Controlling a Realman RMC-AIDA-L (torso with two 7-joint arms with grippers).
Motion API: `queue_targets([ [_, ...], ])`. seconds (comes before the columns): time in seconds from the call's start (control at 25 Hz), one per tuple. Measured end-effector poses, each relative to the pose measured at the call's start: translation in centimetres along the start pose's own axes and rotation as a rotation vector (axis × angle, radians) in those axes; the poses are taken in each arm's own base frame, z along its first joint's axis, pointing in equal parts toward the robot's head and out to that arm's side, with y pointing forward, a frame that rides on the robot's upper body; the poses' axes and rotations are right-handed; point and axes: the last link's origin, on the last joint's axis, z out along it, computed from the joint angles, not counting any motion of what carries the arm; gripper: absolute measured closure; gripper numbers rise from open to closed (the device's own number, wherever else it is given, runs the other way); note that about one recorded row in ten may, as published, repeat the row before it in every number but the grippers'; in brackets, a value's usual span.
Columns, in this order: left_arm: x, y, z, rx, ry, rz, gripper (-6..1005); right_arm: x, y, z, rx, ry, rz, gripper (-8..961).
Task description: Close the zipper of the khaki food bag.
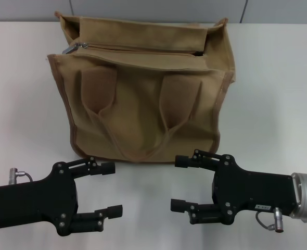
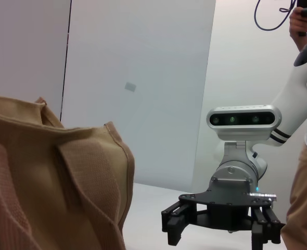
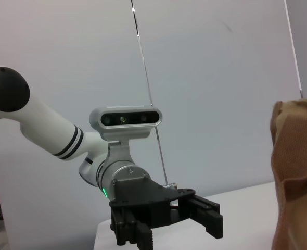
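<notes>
The khaki food bag (image 1: 143, 99) stands upright at the middle back of the white table, a looped handle hanging down the front face. The zipper (image 1: 143, 50) runs across its top panel, with the silver pull tab (image 1: 72, 49) at the bag's left end. My left gripper (image 1: 113, 189) hovers low in front of the bag's left corner, open and empty. My right gripper (image 1: 177, 183) is level with it before the right corner, also open and empty. The left wrist view shows the bag (image 2: 54, 182) and the right gripper (image 2: 218, 232); the right wrist view shows the bag's edge (image 3: 296, 172) and the left gripper (image 3: 169, 226).
White table (image 1: 278, 94) stretches on both sides of the bag, with a grey wall behind. A person (image 2: 304, 182) in tan trousers stands beyond the right arm in the left wrist view.
</notes>
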Motion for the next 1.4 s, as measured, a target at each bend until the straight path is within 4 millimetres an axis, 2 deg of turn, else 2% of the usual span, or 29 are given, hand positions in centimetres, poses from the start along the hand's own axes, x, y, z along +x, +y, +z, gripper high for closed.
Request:
queue_targets([
  [0.48, -0.1, -0.2, -0.3, 0.045, 0.015, 0.012, 217, 0.2, 0.2, 0.4, 0.004, -0.001, 0.009, 118],
  [0.56, -0.1, -0.5, -0.9, 0.121, 0.043, 0.025, 217, 0.3, 0.3, 0.4, 0.002, -0.005, 0.012, 118],
  [0.68, 0.2, -1.5, -2.9, 0.349, 0.160, 0.026, 218, 0.3, 0.4, 0.5, 0.000, -0.010, 0.013, 118],
  [0.72, 0.2, -1.5, -2.9, 0.349, 0.160, 0.026, 218, 0.3, 0.4, 0.5, 0.000, -0.010, 0.013, 118],
  [0.76, 0.3, -2.2, -4.3, 0.490, 0.219, 0.023, 218, 0.3, 0.4, 0.6, -0.002, -0.013, 0.006, 118],
  [0.84, 0.3, -2.5, -4.9, 0.554, 0.242, 0.020, 218, 0.3, 0.5, 0.6, -0.003, -0.015, 0.002, 118],
  [0.96, -0.1, -4.2, -6.3, 0.742, 0.263, -0.007, 218, 0.3, 0.6, 0.8, -0.005, -0.020, -0.003, 119],
  [1.08, -0.3, -5.3, -6.0, 0.768, 0.237, -0.018, 218, 0.3, 0.7, 0.8, -0.006, -0.020, -0.002, 119],
  [1.16, -0.6, -6.7, -4.9, 0.777, 0.197, -0.032, 218, 0.3, 0.7, 0.8, -0.005, -0.019, -0.002, 119],
  [1.4, -0.6, -8.1, -2.7, 0.771, 0.181, -0.014, 218, 0.5, 0.7, 0.9, 0.001, -0.014, 0.001, 119],
])
